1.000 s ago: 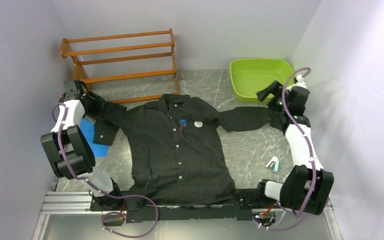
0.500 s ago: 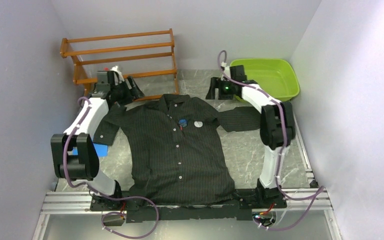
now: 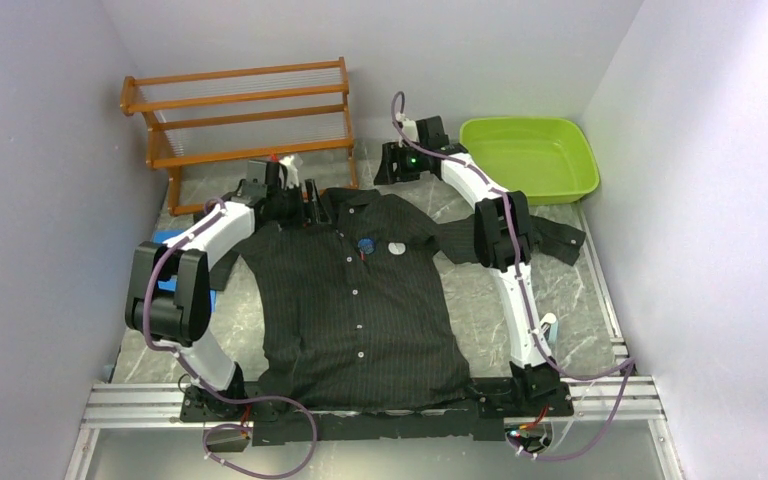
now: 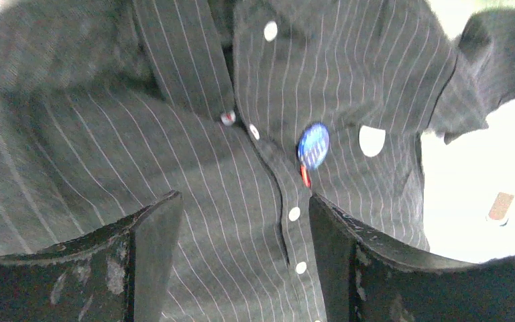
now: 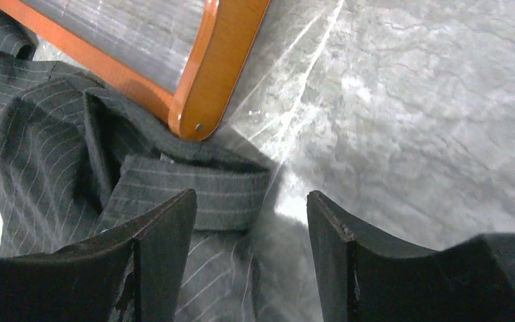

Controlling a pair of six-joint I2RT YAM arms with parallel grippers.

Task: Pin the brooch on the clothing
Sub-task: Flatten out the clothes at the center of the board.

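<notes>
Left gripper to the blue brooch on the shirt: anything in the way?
Nothing visible. The left gripper is open over the shirt; only bare pinstriped fabric lies between it and the blue brooch on the chest.

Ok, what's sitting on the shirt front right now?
A blue round badge and a white disc beside it lie on the shirt. Their backs are covered.

shirt (image 3: 360, 300) hem lying over base rail (image 3: 130, 405); blue sheet (image 3: 163, 237), half covered by left arm (image 3: 165, 300)
</notes>
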